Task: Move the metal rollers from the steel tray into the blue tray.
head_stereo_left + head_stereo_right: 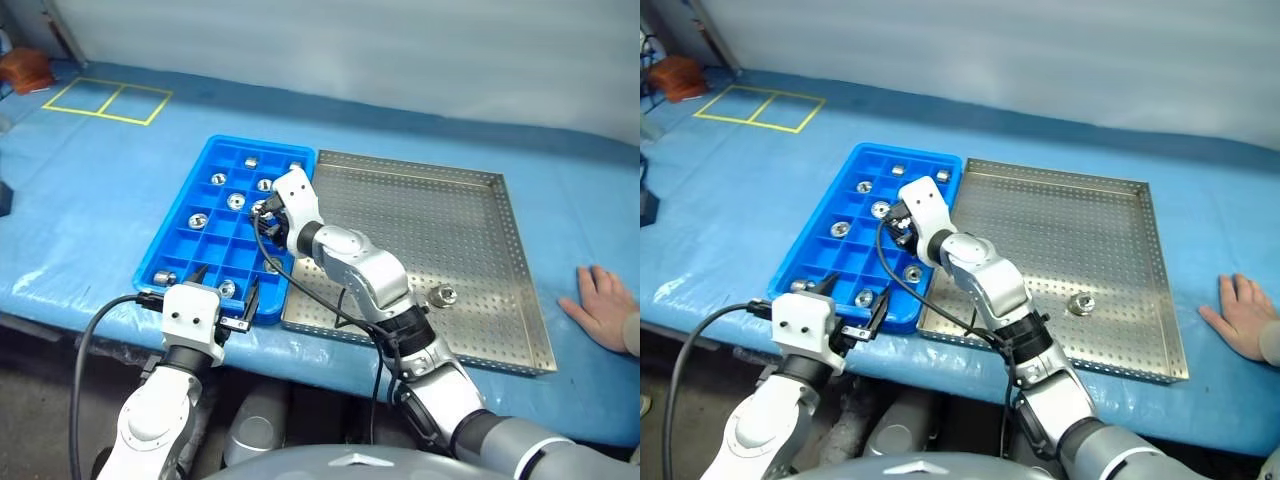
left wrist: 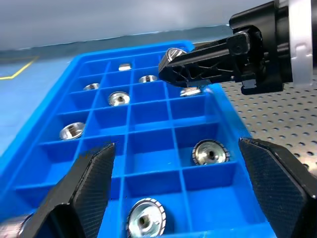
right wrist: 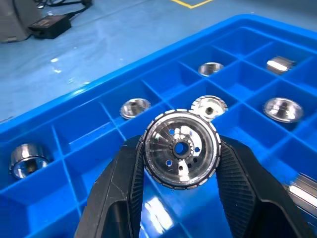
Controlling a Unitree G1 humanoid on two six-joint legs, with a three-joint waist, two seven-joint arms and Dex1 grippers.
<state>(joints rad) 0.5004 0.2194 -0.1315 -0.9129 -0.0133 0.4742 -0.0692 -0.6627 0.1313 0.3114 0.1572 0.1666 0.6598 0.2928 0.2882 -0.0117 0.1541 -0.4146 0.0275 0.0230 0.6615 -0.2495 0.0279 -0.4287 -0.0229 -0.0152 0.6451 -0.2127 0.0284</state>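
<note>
My right pincer (image 3: 181,151) is clamped on one metal roller (image 3: 181,148), up over the blue tray (image 1: 165,245) — many rollers already sit in its little boxes. My left pincer (image 1: 224,292) is wide apart, holding nothing. One more roller (image 1: 442,295) waits in the steel tray (image 1: 460,215) — almost done, I think.

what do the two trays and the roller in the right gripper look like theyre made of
Blue tray: apparently moulded plastic, glossy, uniform colour. Steel tray: grey perforated sheet metal, dull sheen. Roller in the right gripper: polished metal, mirror-bright reflections.
</note>
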